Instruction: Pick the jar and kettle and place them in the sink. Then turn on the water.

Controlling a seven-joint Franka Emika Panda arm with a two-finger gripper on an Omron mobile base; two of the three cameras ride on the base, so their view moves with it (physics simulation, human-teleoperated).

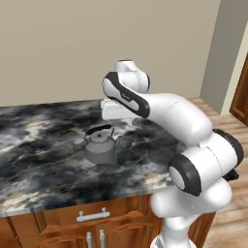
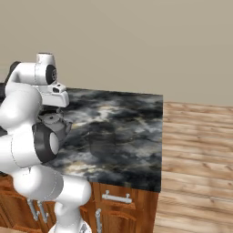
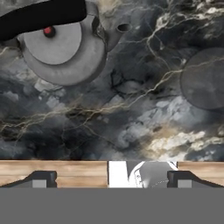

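Observation:
The kettle (image 1: pixel 100 145) is squat grey metal with an arched black handle. It stands upright on the dark marble counter (image 1: pixel 43 160), about midway between the wall and the front edge. My gripper (image 3: pixel 111 179) hovers above the counter with its fingers wide apart and nothing between them. In the hand view the kettle (image 3: pixel 61 50) lies at the upper left, seen from above with its red lid knob under the handle, well off to one side of the fingertips. From the right base view the kettle (image 2: pixel 53 122) is partly hidden behind my arm. The sink and the water are out of view.
The counter ends at a front edge (image 1: pixel 97 197) above wooden drawers with metal handles (image 1: pixel 92 215). Its right end (image 2: pixel 161 136) drops to a wooden floor (image 2: pixel 195 150). A beige wall runs behind. A dark, see-through jar stands on the marble.

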